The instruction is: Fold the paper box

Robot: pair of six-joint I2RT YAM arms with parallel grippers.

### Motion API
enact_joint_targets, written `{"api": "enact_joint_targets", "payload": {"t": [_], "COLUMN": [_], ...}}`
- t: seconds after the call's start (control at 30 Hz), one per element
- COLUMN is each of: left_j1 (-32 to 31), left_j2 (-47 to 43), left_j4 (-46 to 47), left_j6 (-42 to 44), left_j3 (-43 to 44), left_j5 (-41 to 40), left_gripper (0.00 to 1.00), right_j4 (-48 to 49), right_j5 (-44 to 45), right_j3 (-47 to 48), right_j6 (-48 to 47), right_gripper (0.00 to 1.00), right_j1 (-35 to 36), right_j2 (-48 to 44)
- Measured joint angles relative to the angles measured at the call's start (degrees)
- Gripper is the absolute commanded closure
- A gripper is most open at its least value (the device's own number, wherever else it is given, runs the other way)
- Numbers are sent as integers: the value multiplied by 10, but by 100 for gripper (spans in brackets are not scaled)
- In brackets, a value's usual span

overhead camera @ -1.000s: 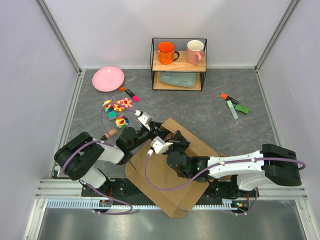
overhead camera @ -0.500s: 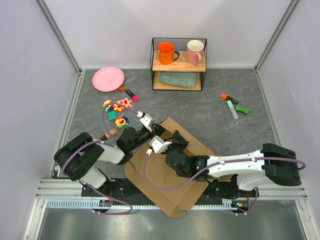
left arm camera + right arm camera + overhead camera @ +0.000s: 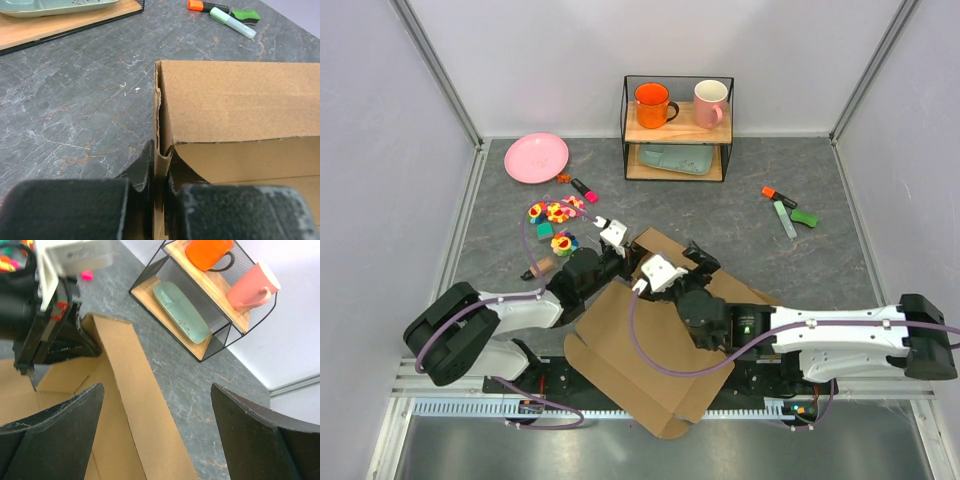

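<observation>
Paper box (image 3: 620, 350) lies at the near middle of the table (image 3: 750, 200), just ahead of the two arm bases. Most of it is spread flat, with one panel raised at its far corner. As plain corrugated board it is likely light, stiff across each panel and willing to bend only along its creases. The thin edges look easy to crush, and the raised corner already shows a ragged seam in the left wrist view. The best hold is probably on a flap's free edge near a crease, pinched gently.

The left claw (image 3: 161, 165) is clamped on that upright edge at the corner, one finger on each face. Its arm lies low, reaching across from the left. The right claw (image 3: 155, 430) stands wide apart and holds nothing, hovering above the raised panel. Its arm stretches leftward across the sheet with the wrist lifted.
</observation>
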Motion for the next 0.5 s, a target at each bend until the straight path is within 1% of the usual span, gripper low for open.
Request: {"api": "enact_joint_targets", "payload": {"t": [0.13,0.23,0.37,0.5], "left_j1": [-16,-38,-64,-87], "left_j2": [-4,-5,-1,13], "left_j4": [-6,-7,-8,-7], "left_j6": [8,24,44,57], "left_j3": [0,1,4,16], "left_j5": [-32,-63,-103,-147], "left_gripper": [98,98,98,98], "right_j4": [1,-1,-21,-40], "right_j5": [6,8,11,7], "right_j3": [13,16,30,30], "right_j6": [27,47,76,92], "right_gripper": [4,3,2,2], "right_j1": [-2,-13,-47,-64], "right_j2": [-31,-38,-19,6]}}
